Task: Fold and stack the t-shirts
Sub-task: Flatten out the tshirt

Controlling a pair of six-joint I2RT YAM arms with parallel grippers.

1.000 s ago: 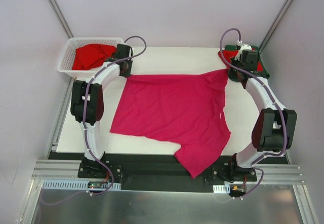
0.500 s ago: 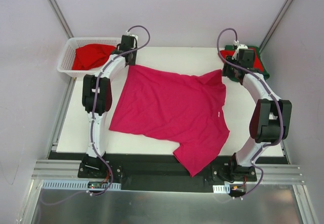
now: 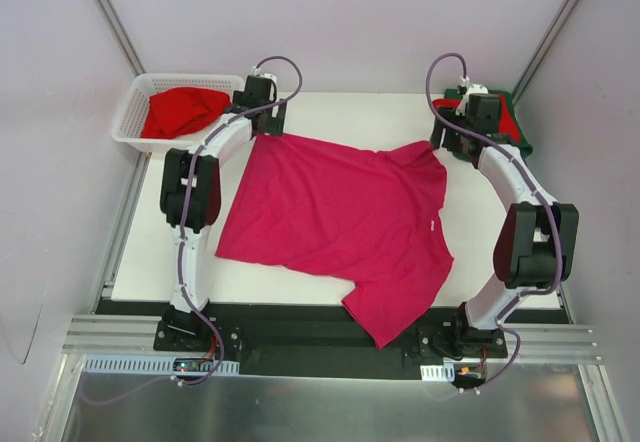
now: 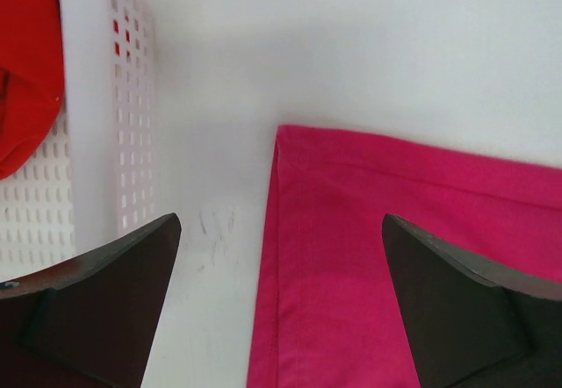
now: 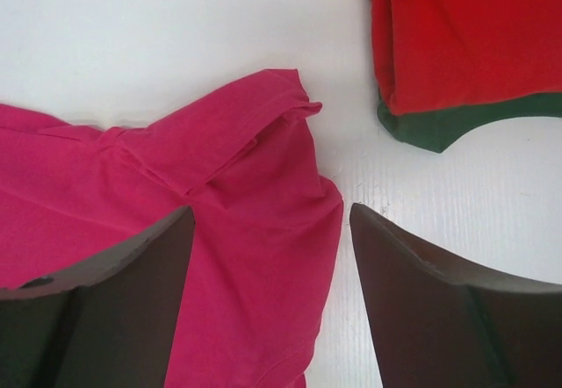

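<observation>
The left end effector (image 4: 279, 230) has its two dark fingers spread wide with nothing clamped between them. The hemmed far-left corner of the bright magenta-pink cloth t-shirt (image 3: 340, 217) lies on the white table (image 3: 340, 110) directly under the gap. The right end effector (image 5: 272, 212) is likewise parted and holds nothing; beneath it sits the shirt's far-right corner, bunched into a small ridge of folds. The magenta shirt lies spread across the middle of the table, mostly flat, with its near-right part reaching past the table's near edge. Just beyond the right end effector, a folded red cloth t-shirt (image 5: 465, 28) rests on a folded dark green cloth t-shirt (image 5: 439, 126) at the table's far-right corner. Left of the left end effector stands a white plastic lattice basket (image 3: 135, 112) with a crumpled red shirt (image 3: 182, 110) inside. Both arms reach forward from their bases, each bent at the elbow, with the wrists pointing down near the table's far edge.
</observation>
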